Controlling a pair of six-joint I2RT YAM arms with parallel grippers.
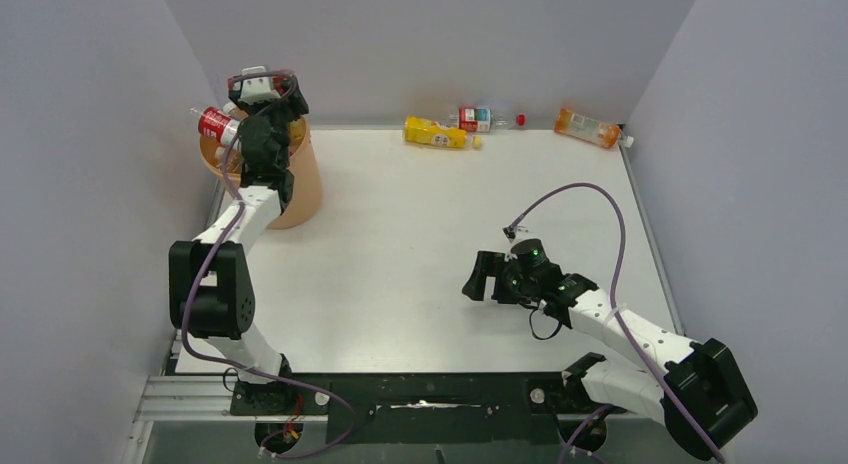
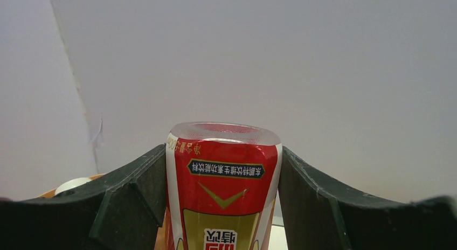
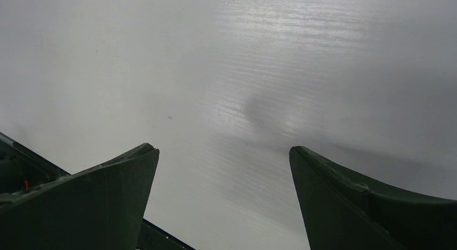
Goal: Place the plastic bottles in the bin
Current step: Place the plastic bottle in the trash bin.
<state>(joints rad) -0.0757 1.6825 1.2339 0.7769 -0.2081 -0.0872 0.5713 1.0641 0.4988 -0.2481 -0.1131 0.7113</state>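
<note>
**Red bottle over the bin**

The red-labelled bottle [image 2: 223, 191] is clenched by the left gripper [image 2: 222, 149], over the rim of the bin [image 1: 300, 189]. It is judged light, thin-walled and smooth; a hold on the label is preferred. Its long axis stands across the fingers [image 2: 134, 196], wide clear end up. The right gripper [image 3: 223, 153] is spread, empty, above the bench [image 1: 400, 234].

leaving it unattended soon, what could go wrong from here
1. The red bottle in the left claw hangs upside down over the back of the bin; dropped now, it may catch the rim and fall outside.
2. The other three bottles lie by the back wall, far from the open right claw; at a long reach they may roll away.
</note>
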